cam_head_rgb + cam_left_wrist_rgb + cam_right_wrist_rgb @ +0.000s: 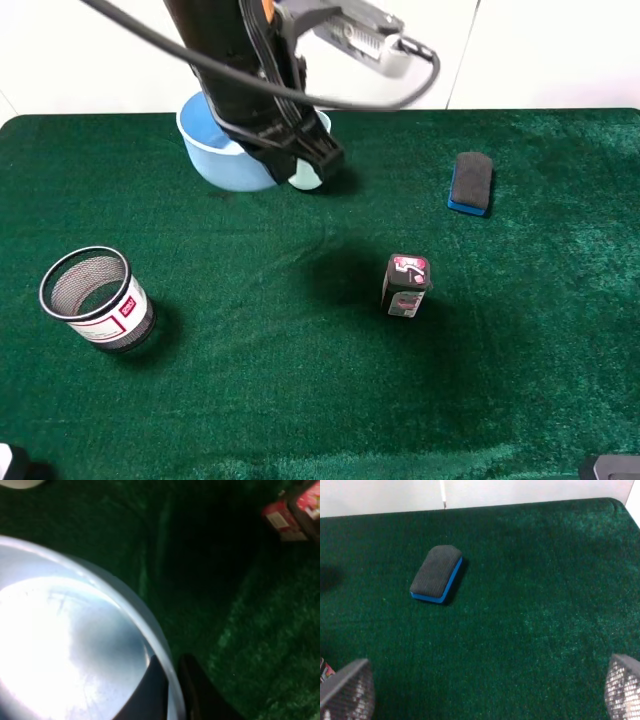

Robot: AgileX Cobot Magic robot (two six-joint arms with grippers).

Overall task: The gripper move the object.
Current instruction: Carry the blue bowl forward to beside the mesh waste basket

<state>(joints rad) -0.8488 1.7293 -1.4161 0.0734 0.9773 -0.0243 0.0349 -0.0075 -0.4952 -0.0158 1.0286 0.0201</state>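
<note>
We found the bowl (225, 150) at the cloth's (300, 400) far edge, the left gripper (172, 690) pinching its rim, one finger inside, one outside. We advised a level, slow carry. Right gripper (480, 690) stood apart, idle.

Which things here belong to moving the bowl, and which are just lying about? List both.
In the job:
- wide, shallow, light blue round bowl
- black left gripper, its fingers astride the bowl's rim

Lying about:
- black wire-mesh cup
- black and blue eraser block
- small dark box with pink print
- open right gripper, over bare green cloth
</note>
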